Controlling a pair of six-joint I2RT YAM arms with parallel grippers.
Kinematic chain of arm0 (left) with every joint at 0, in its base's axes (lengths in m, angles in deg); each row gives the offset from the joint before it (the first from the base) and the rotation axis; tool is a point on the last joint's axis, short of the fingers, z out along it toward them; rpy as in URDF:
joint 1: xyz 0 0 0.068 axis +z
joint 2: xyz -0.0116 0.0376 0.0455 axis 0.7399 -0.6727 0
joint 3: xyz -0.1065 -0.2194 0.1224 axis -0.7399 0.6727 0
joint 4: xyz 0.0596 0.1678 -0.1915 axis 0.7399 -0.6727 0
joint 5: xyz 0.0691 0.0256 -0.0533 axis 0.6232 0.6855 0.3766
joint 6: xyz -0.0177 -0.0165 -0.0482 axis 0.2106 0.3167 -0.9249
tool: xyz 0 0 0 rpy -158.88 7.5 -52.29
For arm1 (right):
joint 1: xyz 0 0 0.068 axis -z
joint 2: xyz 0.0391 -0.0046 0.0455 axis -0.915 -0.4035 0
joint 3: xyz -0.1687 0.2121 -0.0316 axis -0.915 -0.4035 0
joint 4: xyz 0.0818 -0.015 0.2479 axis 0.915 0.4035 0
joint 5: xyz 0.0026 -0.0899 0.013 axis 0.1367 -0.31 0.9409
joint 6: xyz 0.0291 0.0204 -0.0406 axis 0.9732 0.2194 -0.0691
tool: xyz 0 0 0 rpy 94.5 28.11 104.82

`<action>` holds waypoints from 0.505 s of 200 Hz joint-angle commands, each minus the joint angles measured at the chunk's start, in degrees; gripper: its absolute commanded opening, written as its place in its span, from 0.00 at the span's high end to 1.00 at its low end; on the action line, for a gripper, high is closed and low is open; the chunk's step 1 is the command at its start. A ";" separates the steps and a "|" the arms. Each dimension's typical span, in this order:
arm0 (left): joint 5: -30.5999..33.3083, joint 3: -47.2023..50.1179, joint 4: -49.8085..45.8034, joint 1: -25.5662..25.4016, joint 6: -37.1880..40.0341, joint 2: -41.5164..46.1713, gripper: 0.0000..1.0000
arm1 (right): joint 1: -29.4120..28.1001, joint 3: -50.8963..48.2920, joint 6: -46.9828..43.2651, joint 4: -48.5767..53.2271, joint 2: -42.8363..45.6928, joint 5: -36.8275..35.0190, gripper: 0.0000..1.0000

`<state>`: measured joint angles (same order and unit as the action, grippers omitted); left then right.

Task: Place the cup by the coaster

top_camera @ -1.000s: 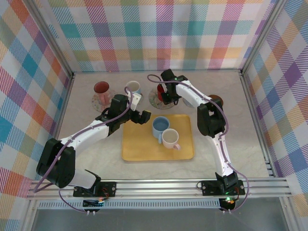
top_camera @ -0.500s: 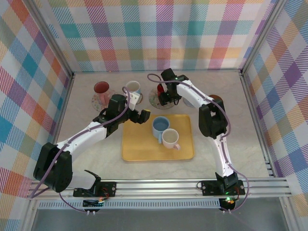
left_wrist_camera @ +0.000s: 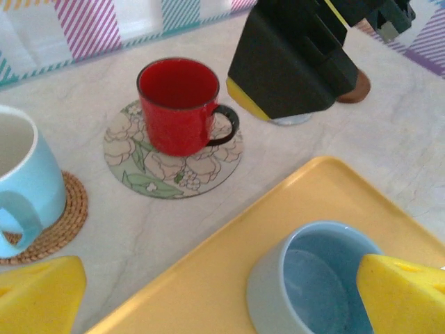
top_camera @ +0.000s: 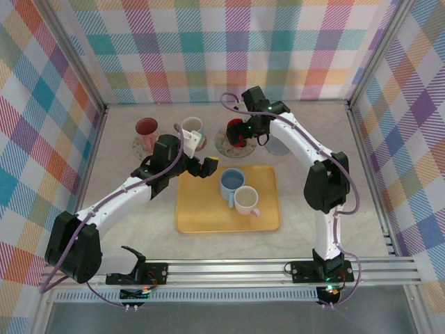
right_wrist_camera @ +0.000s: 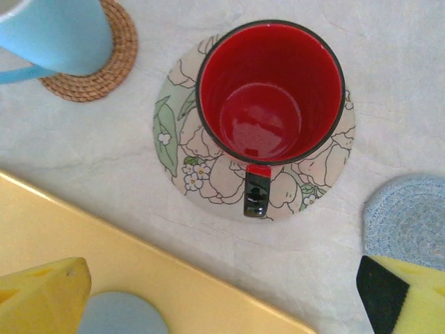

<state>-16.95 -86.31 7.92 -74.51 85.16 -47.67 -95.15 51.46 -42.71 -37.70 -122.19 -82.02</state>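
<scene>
Your red cup (right_wrist_camera: 270,90) stands empty on the floral coaster (right_wrist_camera: 174,132).
Your right gripper (top_camera: 240,132) hangs over it, fingers spread and clear of it; your left gripper (top_camera: 204,153) is spread too, over the tray's (left_wrist_camera: 201,278) far edge, where a blue cup (left_wrist_camera: 306,292) sits empty.

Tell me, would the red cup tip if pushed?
Probably not easily: the glossy red mug looks broad-based and stands flat on the round flowered coaster. Its shiny glaze probably makes it slippery. It looks ceramic, so likely breakable.
</scene>
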 commanded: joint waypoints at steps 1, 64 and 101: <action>-3.85 -2.87 0.43 0.24 0.14 2.85 0.00 | -0.49 -2.17 -1.50 0.48 4.70 2.34 0.01; -8.95 -2.45 -7.53 -0.43 3.95 10.21 0.00 | -0.75 -21.35 -1.66 -8.14 20.69 3.94 0.01; -10.83 -2.45 -16.63 -1.25 8.01 15.07 0.00 | -0.93 -32.12 -2.41 -10.66 29.90 5.97 0.01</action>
<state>-25.04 -87.36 -1.37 -75.01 89.29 -35.89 -95.55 24.05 -43.87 -45.46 -97.12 -78.59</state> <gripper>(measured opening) 0.996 0.988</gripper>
